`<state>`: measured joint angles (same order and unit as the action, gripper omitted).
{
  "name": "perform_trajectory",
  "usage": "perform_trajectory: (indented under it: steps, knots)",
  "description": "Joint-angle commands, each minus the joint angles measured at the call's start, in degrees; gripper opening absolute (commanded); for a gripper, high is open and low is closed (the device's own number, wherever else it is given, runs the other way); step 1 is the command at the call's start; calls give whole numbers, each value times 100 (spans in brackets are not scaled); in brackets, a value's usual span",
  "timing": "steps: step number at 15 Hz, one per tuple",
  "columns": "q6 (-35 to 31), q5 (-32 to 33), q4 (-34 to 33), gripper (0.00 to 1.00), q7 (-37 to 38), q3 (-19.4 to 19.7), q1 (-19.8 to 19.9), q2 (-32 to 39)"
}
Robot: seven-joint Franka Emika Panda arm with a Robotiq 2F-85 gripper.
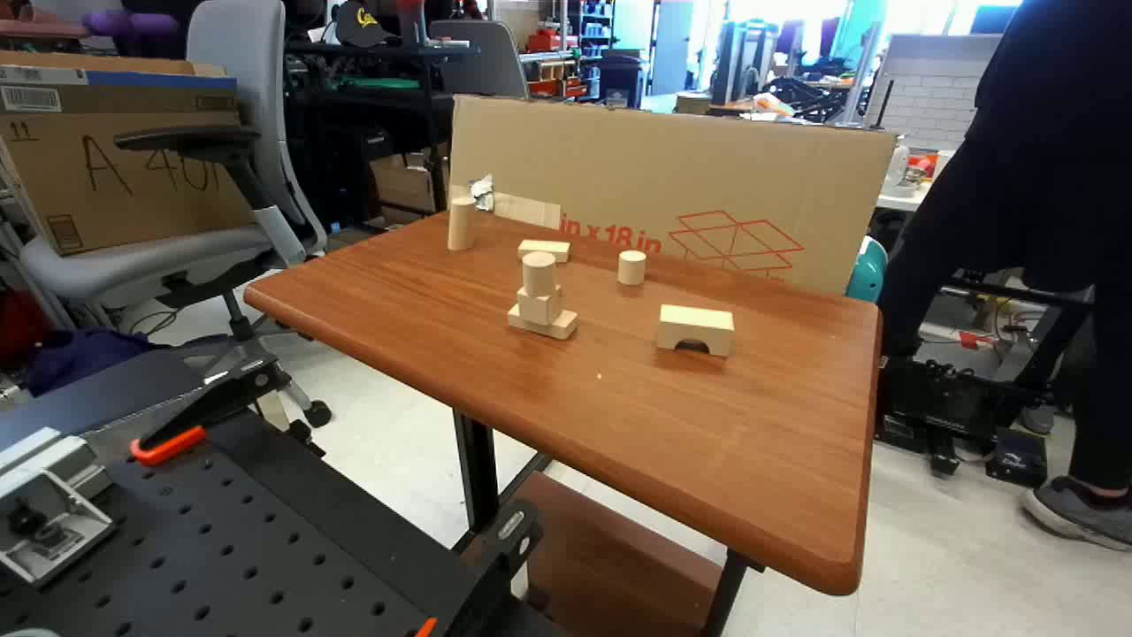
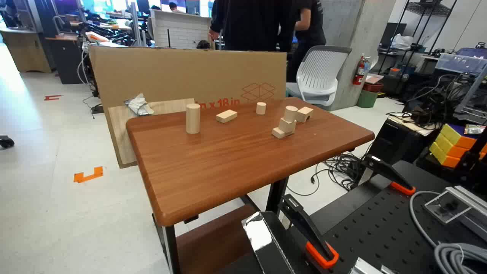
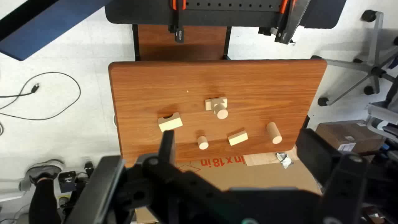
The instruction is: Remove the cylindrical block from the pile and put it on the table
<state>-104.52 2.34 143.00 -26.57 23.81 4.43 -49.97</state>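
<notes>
One cylindrical block [image 1: 539, 276] stands atop the pile [image 1: 538, 308] on the table [image 1: 619, 407], partly masking that pile in the wrist view, where one gripper [image 3: 236, 146], spread wide, is cut off by the lower edge.

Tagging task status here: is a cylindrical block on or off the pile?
On: both exterior views show the cylindrical block standing upright at the top of the pile.
</notes>
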Motion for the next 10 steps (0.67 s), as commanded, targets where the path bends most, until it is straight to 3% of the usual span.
perform_trajectory:
  steps: [1, 8, 10]
  knots:
    - [8, -47, -18, 100, -41, -45, 62, 26]
    - [8, -47, -22, 100, -41, -45, 62, 26]
    - [-17, -83, -84, 100, 101, -218, -53, 272]
